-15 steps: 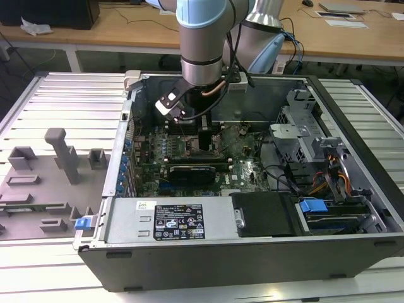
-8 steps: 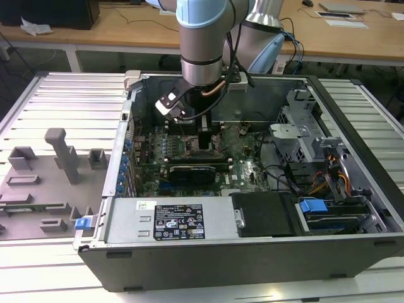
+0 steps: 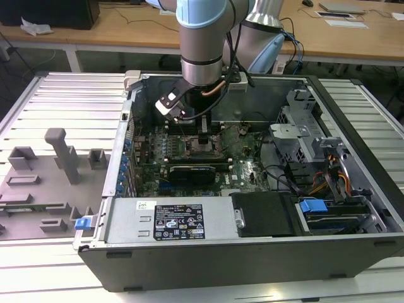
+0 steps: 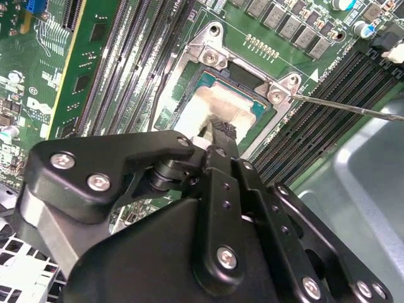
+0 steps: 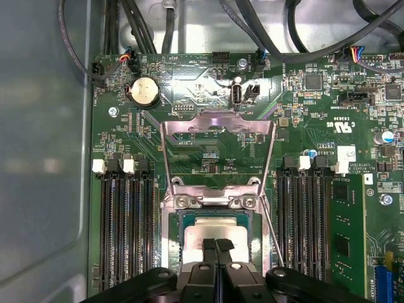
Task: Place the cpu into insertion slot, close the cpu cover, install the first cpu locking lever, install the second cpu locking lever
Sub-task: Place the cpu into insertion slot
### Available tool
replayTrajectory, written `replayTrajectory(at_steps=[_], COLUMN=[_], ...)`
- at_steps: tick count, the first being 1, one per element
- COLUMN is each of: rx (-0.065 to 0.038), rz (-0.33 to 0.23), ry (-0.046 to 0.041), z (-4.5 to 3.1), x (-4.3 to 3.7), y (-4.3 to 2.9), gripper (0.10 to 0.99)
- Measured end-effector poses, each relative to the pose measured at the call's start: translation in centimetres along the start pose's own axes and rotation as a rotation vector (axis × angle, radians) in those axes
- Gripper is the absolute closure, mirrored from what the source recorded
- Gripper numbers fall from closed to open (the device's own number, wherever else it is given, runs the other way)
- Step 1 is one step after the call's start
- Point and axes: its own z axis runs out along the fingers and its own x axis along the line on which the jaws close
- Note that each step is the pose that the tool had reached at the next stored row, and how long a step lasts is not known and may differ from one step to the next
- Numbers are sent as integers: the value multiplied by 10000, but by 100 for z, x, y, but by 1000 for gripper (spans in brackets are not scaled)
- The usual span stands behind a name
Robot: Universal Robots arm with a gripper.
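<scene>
The cpu [image 5: 199, 231] lies flat inside the insertion slot [image 5: 168, 243], its silver-grey top smeared with pale paste in the second wrist view [image 4: 218, 104]. My gripper [image 5: 216, 247] hangs directly over the chip with its two black fingers pressed together and nothing between them; whether the tips touch the chip I cannot tell. The cpu cover [image 5: 218, 124] is swung open away from the socket on its hinges, and the board shows through its window. Two thin wire locking levers stick out unlatched beside the socket. In the exterior view the gripper [image 3: 203, 134] reaches down into the open computer case.
Long black memory slots [image 5: 123, 227] flank the socket on both sides. A black card [image 3: 192, 172] lies across the board in front of the socket. Cables [image 5: 297, 38] run above the board, a coin battery [image 5: 144, 91] sits near the cover, and case walls [image 3: 297, 82] ring the board.
</scene>
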Motion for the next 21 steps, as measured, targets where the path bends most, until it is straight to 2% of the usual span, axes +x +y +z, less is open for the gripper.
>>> replayTrajectory(at_steps=[4, 7, 9, 10, 16, 19, 20, 21], rx=[3, 0, 1, 0, -1, 13, 141, 330], rz=[-1, -1, -1, -2, 3, 4, 6, 10], ry=[-4, -5, -16, -19, -34, -35, -37, -39], z=[-19, -134, -258, -289, -455, -457, -456, -455], x=[0, 3, 5, 6, 9, 9, 9, 9], y=[1, 12, 23, 26, 41, 42, 44, 49], gripper=[980, 980, 980, 980, 980, 980, 980, 980])
